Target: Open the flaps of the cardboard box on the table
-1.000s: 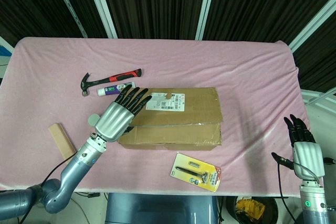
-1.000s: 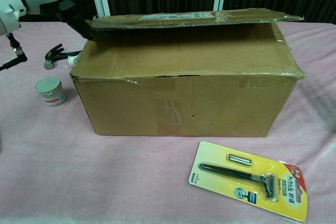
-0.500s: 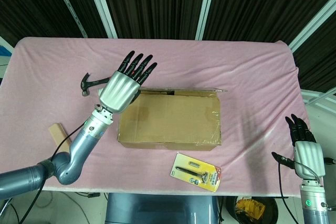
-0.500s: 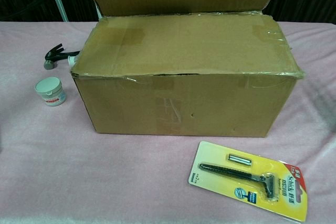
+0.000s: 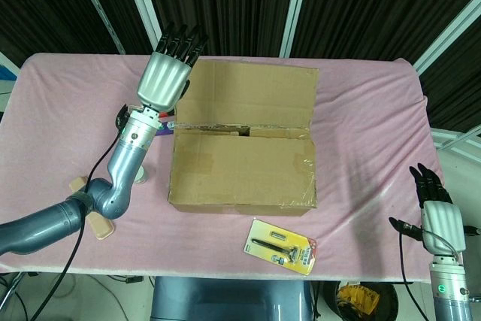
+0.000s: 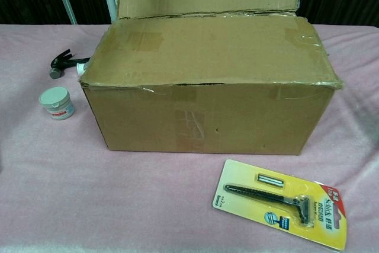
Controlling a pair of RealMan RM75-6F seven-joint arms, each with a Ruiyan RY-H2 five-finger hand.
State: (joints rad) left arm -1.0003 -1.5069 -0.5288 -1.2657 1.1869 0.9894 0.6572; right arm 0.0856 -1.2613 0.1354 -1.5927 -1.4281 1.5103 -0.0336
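The cardboard box (image 5: 242,171) sat near the middle of the pink-covered table (image 5: 361,110), and everything else is placed from it. Its far flap (image 5: 248,92) was folded back and stood open, leaning away from the robot, while the near flap (image 6: 207,48) lay flat over the top of the box. In the chest view the open flap rose behind the box top, and a thin dark gap showed along the front edge under the closed flap.

The left hand (image 5: 167,73) was raised at the far left corner of the box, beside the left edge of the open flap. Its fingers (image 5: 180,37) were stretched out straight and close together, pointing away from the robot, and held nothing. Whether the hand touched the flap's edge could not be told from the head view.

The right hand (image 5: 438,212) was well to the right of the box, past the table's right edge, with its fingers extended level, away from the robot, slightly apart and empty.

In front of the box, on the robot's side and toward its right corner, a razor in a yellow blister pack (image 6: 281,202) lay flat on the cloth. To the left of the box stood a small white jar (image 6: 57,102), and behind that, near the box's far left corner, the head of a hammer (image 6: 61,63) showed. Farther left of the box, a wooden block (image 5: 96,219) lay partly hidden by the left arm.
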